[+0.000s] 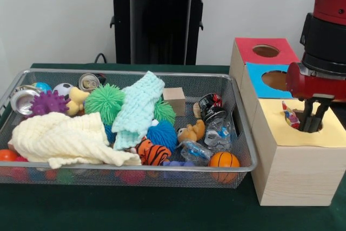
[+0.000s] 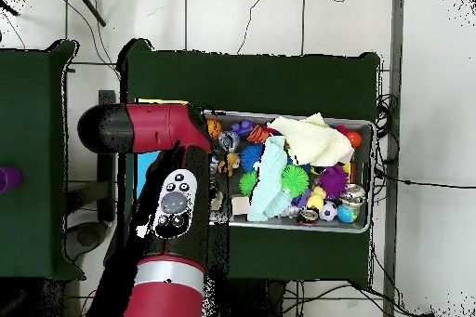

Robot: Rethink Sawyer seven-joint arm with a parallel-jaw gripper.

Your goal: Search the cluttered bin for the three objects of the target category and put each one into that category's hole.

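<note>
Sorting station with wire bin [image 1: 240,133] and wooden box [image 1: 292,171] side by side on a green table [image 1: 135,209]. The box carries three coloured tops, each with a hole: red [image 1: 266,51] at the far end, blue [image 1: 275,80] in the middle, yellow [image 1: 308,123] at the near end. The gripper [image 1: 312,120] hangs straight down over the yellow hole, its two dark fingers [image 1: 307,116] reaching into the opening and standing slightly apart; nothing can be seen between them, so it appears open and empty. A crumpled wrapper [image 1: 290,116] pokes upright from the same hole, just beside the fingers on the bin side; whether it touches them cannot be told. Judged from this, one target is being or has just been dropped there. Remaining candidates probably lie at the bin's end nearest the box: a crushed can [image 1: 211,106] and clear crumpled plastic [image 1: 219,133], near the corner by the orange ball [image 1: 223,159]. Two cloths [image 1: 65,139] cover much of the rest.
</note>
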